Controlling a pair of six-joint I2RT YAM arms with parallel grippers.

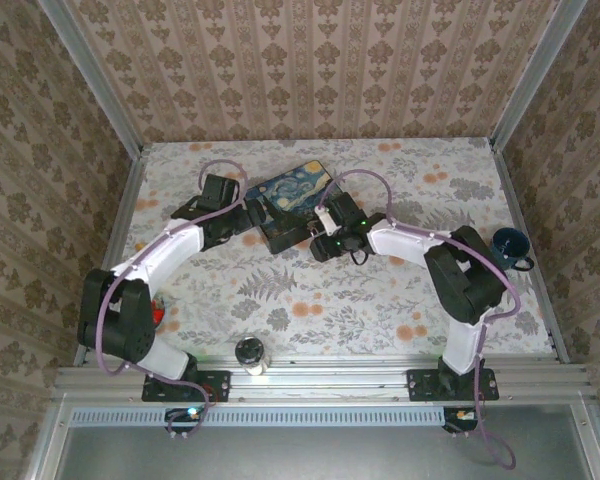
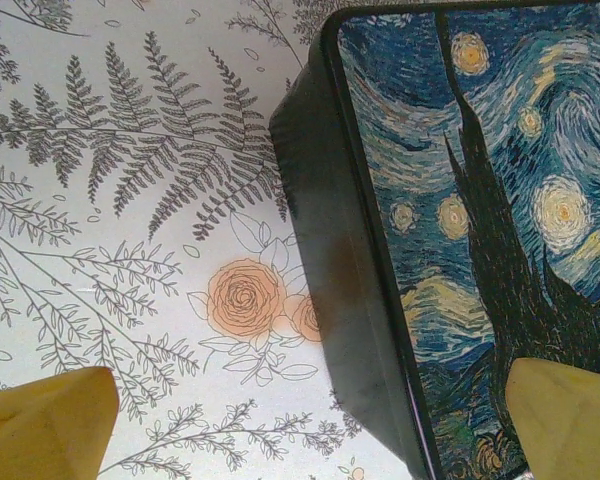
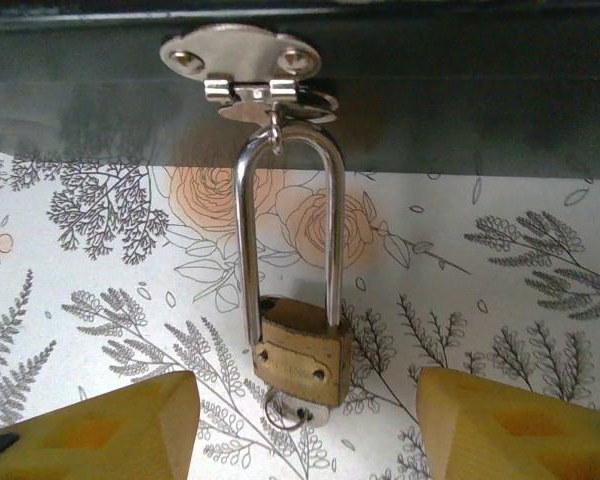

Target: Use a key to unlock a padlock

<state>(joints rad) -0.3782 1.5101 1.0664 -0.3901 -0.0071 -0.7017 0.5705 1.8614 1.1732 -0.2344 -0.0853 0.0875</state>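
1. Wallpapered walls close the worktop (image 1: pixel 380 300) on 3 sides, and a metal rail runs along its near edge. Bare floral cloth lies open between the arms' bases and the box.
2. The starry-night box (image 1: pixel 298 192) sits toward the far middle, well apart from every wall.
3. The padlock (image 3: pixel 300 345) hangs by its shackle (image 3: pixel 248 240) from the clasp (image 3: pixel 242 55) on the box's side wall, and its brass body lies out over the cloth. The key (image 3: pixel 298 410) pokes from the body's lower end with a small ring on it.
4. The right arm (image 1: pixel 420 245) bends inward toward the box. The right gripper (image 3: pixel 305 435) stands open with 1 finger on each side of the padlock, touching neither side and holding nothing.
5. The left arm (image 1: pixel 165 255) reaches up to the box's left edge. The left gripper (image 2: pixel 305 425) is spread wide and empty, 1 finger over the lid and 1 over the cloth.
6. We count 2 arms, 2 grippers, 1 box, 1 padlock, 1 key, 1 blue cup (image 1: pixel 508 245) near the right wall and 1 jar (image 1: pixel 250 352) by the rail.
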